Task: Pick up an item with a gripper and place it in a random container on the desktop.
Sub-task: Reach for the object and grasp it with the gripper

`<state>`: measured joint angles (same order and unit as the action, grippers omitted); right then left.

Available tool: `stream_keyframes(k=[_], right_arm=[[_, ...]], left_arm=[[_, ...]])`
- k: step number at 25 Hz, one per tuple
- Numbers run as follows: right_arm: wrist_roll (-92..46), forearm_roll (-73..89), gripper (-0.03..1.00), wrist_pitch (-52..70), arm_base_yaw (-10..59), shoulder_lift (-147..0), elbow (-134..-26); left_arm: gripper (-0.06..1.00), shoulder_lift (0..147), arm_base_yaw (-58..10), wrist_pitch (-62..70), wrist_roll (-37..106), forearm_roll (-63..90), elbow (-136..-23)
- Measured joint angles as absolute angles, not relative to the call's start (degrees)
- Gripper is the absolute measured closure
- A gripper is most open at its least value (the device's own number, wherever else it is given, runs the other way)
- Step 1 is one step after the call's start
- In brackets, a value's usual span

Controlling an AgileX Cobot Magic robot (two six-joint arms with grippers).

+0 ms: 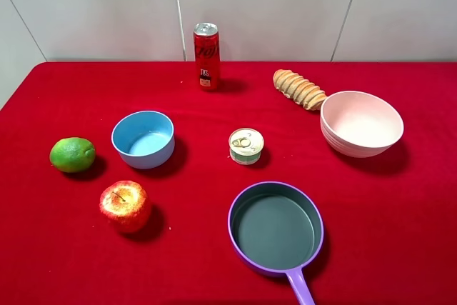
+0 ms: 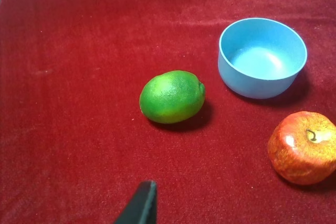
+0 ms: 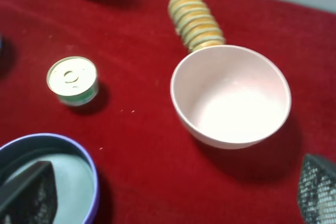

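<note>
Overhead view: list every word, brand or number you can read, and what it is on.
Soda can: black lettering down its red side, too blurred to read.
Same can, dark patch near its base: pale marks, too small to read.
Tin can: nothing legible on lid or label.
No text elsewhere.

The left gripper (image 2: 143, 203) shows a single black finger (image 2: 139, 211), a narrow wedge tapering to a blunt tip. Its partner lies outside the wrist camera's frame, so the spread of the jaws cannot be judged. That tip touches nothing. The right gripper (image 3: 176, 174) holds its two fingers (image 3: 26, 192) far apart, at opposite edges of what its wrist camera sees. Their inner pads (image 3: 317, 190) are dark with a fine grid texture. The gap between them is free, and this claw hangs aloft.
</note>
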<state>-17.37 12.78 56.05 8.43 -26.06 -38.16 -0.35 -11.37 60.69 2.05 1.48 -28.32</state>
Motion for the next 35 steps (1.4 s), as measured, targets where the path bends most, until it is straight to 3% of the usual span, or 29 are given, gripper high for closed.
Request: stream_keyframes(k=[27,35], right_arm=[[-17.37,9.36,0.27,54.68,25.06,-64.91,-54.47],[-17.37,7.23,0.27,52.95,26.32,-77.66,-59.67]], left_arm=[[-0.04,-0.35,-11.37,60.69,2.05,1.48,-28.32],[-0.04,-0.35,-11.37,60.69,2.05,1.48,-28.32]])
